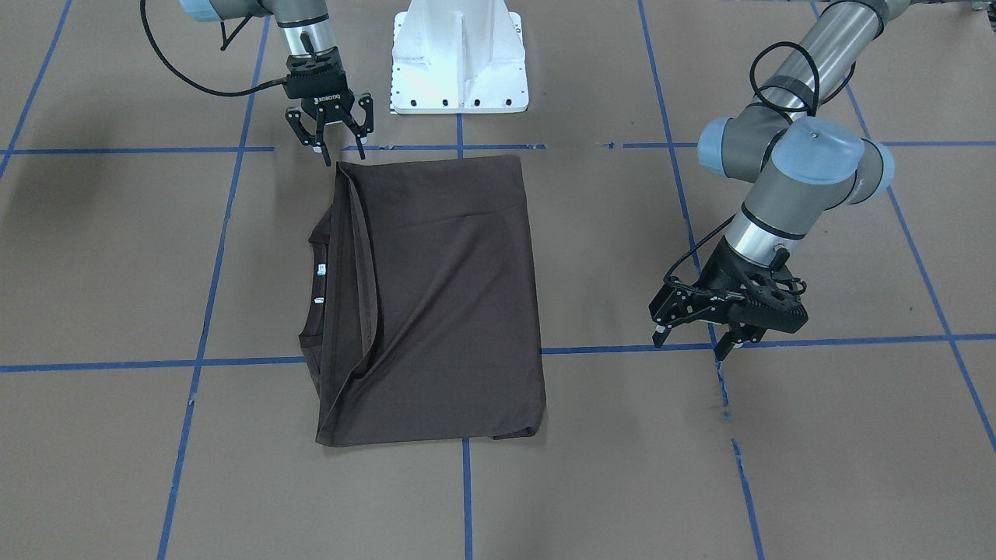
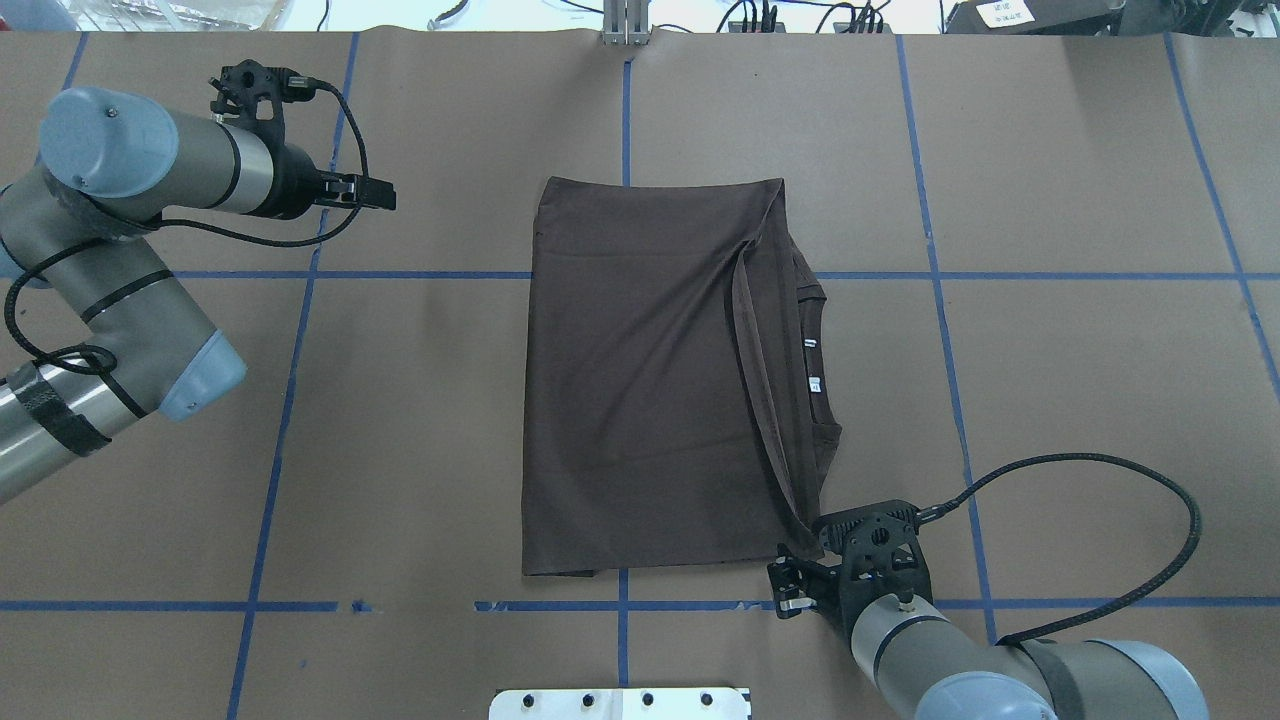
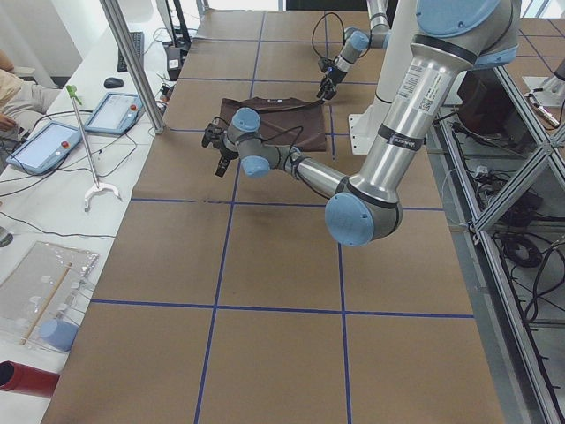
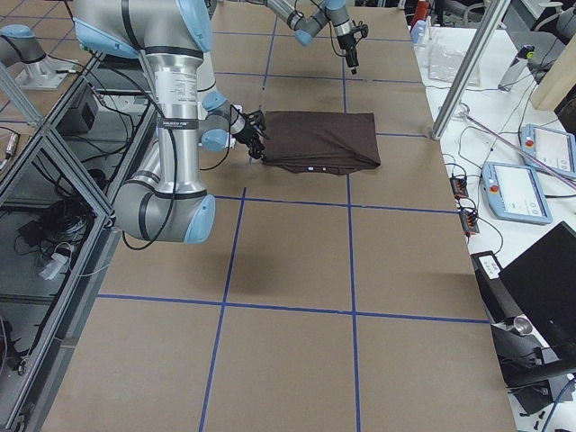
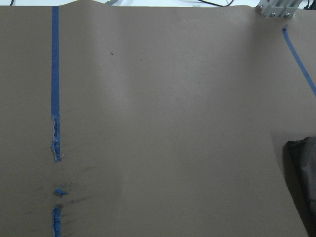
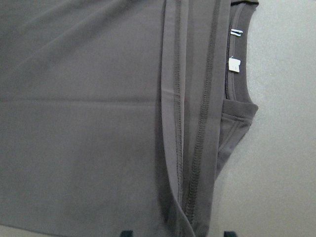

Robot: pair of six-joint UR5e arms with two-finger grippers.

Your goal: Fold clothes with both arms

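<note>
The clothes are one dark brown T-shirt [image 1: 451, 295] [image 2: 640, 380], lying flat and folded into a tall rectangle. Its collar [image 2: 815, 370] and white tags show at the edge on my right side, beside a folded-over hem [image 6: 192, 123]. My right gripper [image 1: 342, 159] [image 2: 790, 590] hangs open just off the shirt's near right corner, holding nothing. Its fingertips [image 6: 128, 233] peek in at the bottom of the right wrist view. Well away from the shirt's other side, my left gripper [image 1: 691, 346] [image 2: 385, 195] is open and empty. The shirt's edge [image 5: 303, 173] shows in the left wrist view.
Brown paper with blue tape lines [image 1: 467, 358] covers the table. The white pedestal base [image 1: 459, 62] stands at my edge, near the shirt. A side bench holds tablets [image 3: 48, 141] and cables, and a person's arm [image 3: 11, 93] shows there.
</note>
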